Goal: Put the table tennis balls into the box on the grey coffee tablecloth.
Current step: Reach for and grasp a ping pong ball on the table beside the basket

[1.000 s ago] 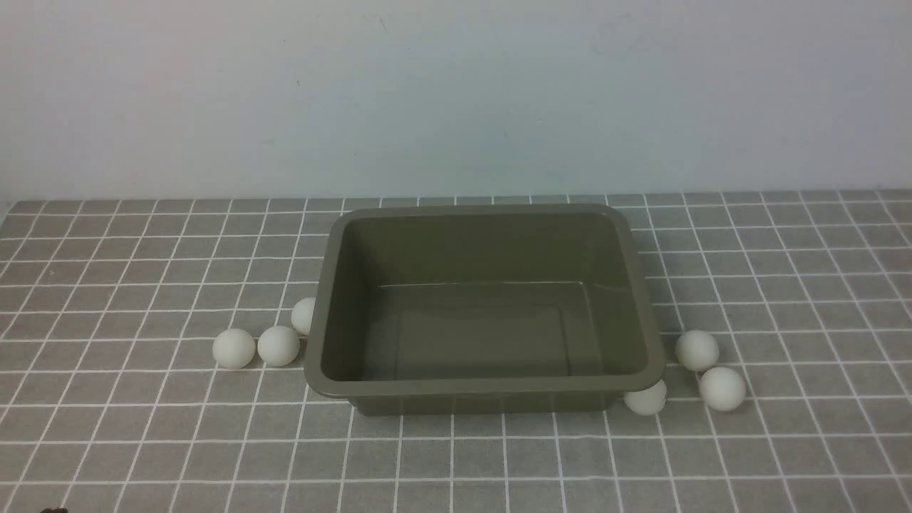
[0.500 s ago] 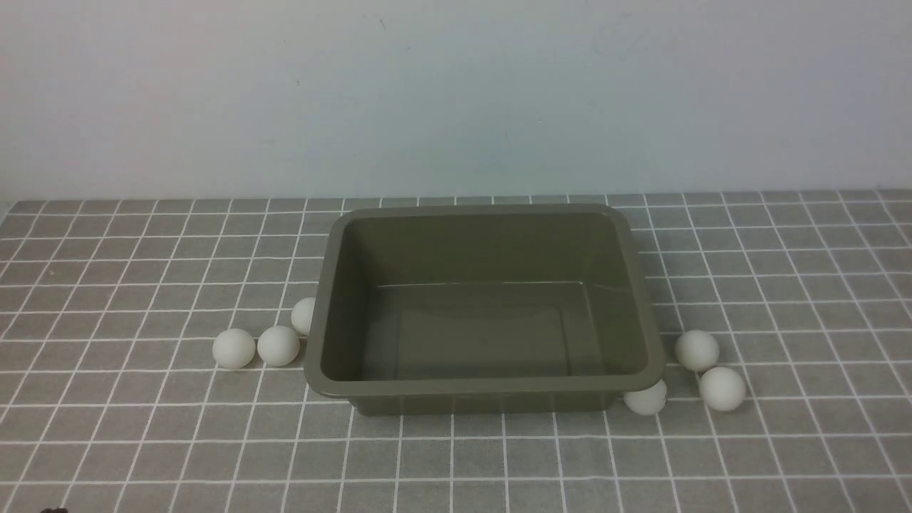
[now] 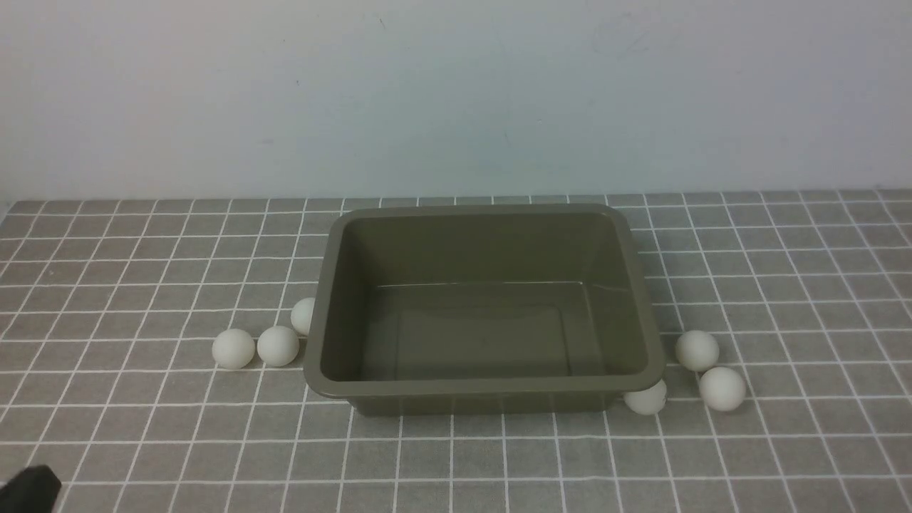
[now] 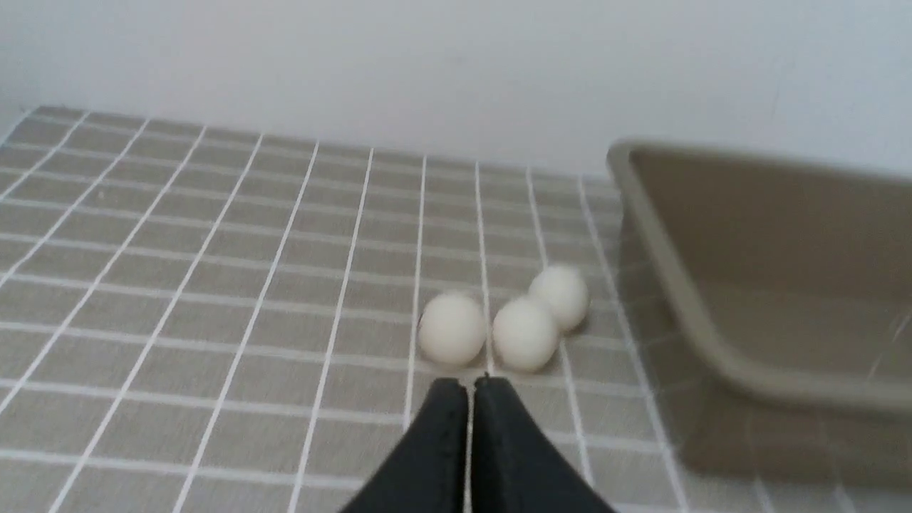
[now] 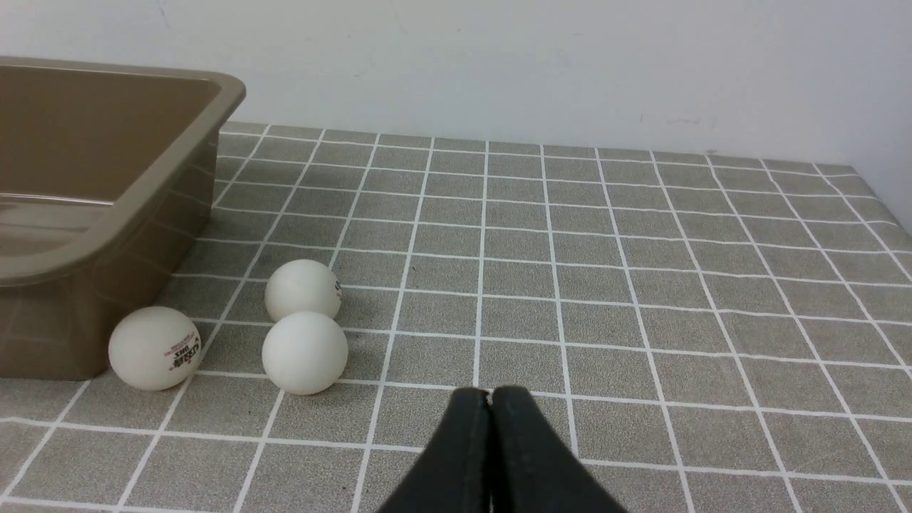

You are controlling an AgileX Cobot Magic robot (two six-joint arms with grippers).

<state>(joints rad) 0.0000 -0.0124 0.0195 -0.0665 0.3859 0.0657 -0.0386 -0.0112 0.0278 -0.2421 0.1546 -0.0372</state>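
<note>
1. The left claw (image 4: 470, 385) is pinched shut; its two tips touch and it holds nothing; it must open wide before it can pick anything up.
2. Just ahead of its tips, three balls sit in a bunch on the cloth (image 4: 178, 285): the near ball (image 4: 452, 329), the middle ball (image 4: 526, 335) right beside it, and the far ball (image 4: 561, 297) a bit further on; I think this claw points at them because they are on its side.
3. The box (image 3: 484, 388) is ahead of the left claw, over toward the right claw; it sits flat with its open side up, so balls can drop in; it is empty.
4. The right claw (image 5: 490, 395) is shut too, with nothing in it.
5. Ahead of the right claw, over toward the box, are three more: the corner ball (image 5: 154, 348) rests against the box wall, under the rim; the front ball (image 5: 305, 353) and the back ball (image 5: 303, 288) sit just beside each other.
6. All six balls have yet to go in; with three on each side, each claw can likely take its own.
7. Balls roll, so a bump may send one away; the corner ball looks hardest, as the rim hangs over it.
</note>
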